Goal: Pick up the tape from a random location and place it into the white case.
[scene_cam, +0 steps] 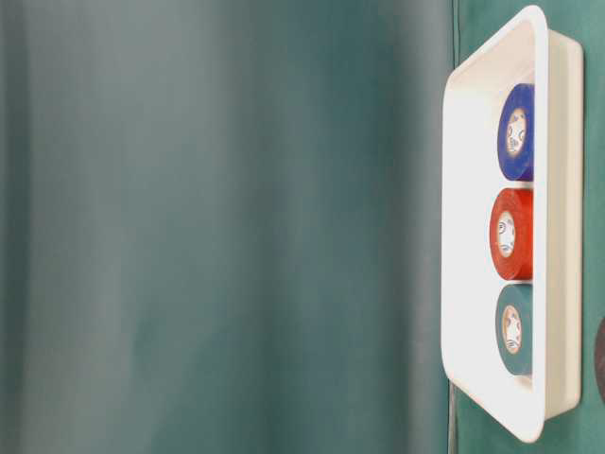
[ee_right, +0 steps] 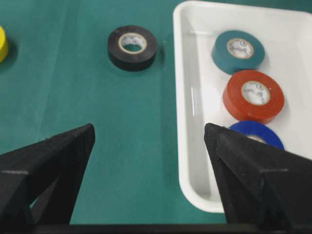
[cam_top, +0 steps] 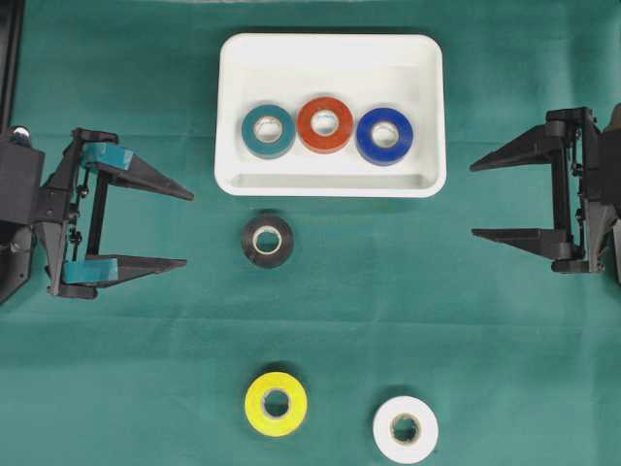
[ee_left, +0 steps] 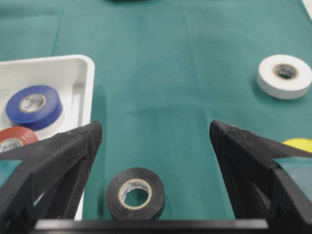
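Black tape partly hidden by left gripper base.

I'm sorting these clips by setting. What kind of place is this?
Most likely a lab bench set up for robot practice, not a home or a shop. A plain green cloth covers the table, two open black grippers face each other, and colored tape rolls lie around a white tray.

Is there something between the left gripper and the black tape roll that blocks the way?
Nothing visible does. Only bare green cloth lies between the open left gripper and the black tape roll, beside the white case.
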Tool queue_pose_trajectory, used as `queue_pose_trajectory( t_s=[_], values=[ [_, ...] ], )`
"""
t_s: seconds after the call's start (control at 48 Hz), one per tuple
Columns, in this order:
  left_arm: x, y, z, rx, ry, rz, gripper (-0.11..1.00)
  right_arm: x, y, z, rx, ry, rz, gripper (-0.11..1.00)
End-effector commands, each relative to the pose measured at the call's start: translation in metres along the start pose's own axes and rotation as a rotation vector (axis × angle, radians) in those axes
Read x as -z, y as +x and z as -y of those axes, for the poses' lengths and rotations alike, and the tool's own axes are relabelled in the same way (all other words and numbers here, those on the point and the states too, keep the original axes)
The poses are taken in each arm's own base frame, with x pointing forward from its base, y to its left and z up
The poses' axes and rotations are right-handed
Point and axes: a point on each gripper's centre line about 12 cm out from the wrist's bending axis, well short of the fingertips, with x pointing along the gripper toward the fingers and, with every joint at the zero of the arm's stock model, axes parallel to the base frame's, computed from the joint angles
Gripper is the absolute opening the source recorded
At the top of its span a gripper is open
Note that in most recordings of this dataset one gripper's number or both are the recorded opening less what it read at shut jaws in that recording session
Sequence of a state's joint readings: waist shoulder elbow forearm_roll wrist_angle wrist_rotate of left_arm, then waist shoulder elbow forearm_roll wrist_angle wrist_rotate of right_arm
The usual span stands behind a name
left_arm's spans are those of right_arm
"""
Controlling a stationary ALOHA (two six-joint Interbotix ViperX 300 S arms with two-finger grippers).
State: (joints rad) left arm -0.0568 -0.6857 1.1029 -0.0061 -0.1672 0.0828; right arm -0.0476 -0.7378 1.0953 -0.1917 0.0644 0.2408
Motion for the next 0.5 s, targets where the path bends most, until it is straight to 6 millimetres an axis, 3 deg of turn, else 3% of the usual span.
queue_pose_trajectory(
  t_s=[0.0,0.48],
  values=[
    [-0.0012,-0.0018,0.0006,0.002,-0.002,0.011,0.99,-0.0059,0.0003,-0.0002,-0.002,0.001,0.02,0.87],
    [0.0036,-0.0051,0.0009,0.002,-0.025,0.006,0.99,-0.0022,0.0029,-0.0003,-0.004,-0.001,0.013,0.87]
  ],
)
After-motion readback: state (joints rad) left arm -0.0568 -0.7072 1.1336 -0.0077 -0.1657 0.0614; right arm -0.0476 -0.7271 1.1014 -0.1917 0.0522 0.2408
